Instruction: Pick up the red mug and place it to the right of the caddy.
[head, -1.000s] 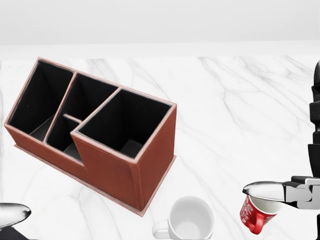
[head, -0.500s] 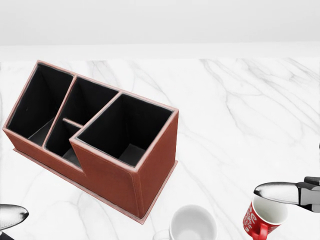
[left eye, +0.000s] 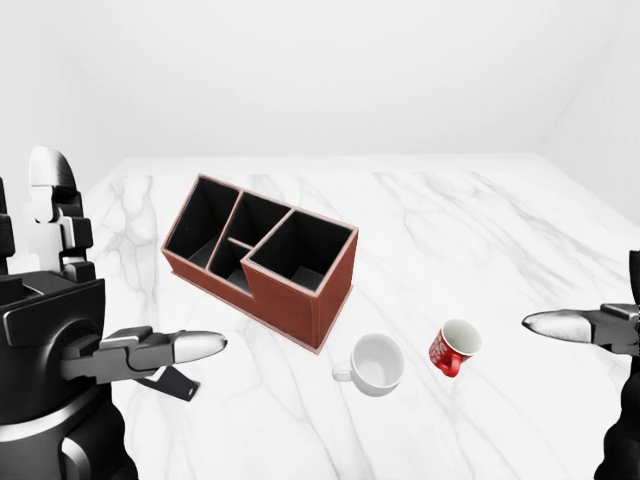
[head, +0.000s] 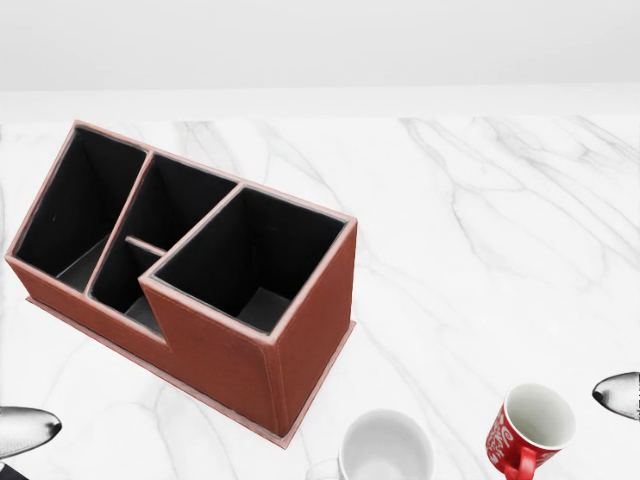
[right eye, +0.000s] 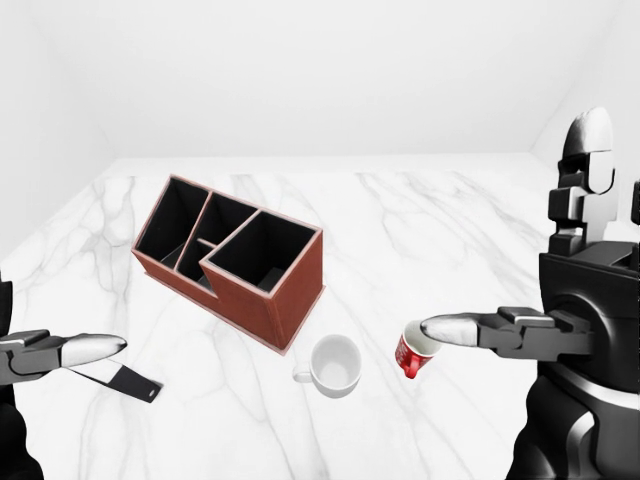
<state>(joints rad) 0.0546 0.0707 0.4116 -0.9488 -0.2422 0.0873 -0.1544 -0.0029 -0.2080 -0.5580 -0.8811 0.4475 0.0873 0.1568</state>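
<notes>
Right hand (right eye: 470, 328): fingers spread and empty, one pale fingertip extended toward the upper rim of the red mug (head: 528, 430). In the head view only that fingertip shows, at the right edge and clear of the mug; half a second earlier it lay across the mug's rim in the picture, and a second earlier the dark knuckles were in view beside it. The hand has therefore drawn off to the right and the mug is not gripped. The right-eye view places the tip over the mug's edge, but whether it touches cannot be told.

Red mug: standing on the marble table (left eye: 480, 230), mouth open upward, handle toward the bottom of the head view. It lies to the right of the white mug (left eye: 375, 363), and both lie below and to the right of the brown caddy (head: 190, 270), the white mug close to its right end.

Left hand (left eye: 150, 350): open, idle at the left, holding nothing.

Judgement: the grasp is not yet made; the hand must return and close round the mug.
</notes>
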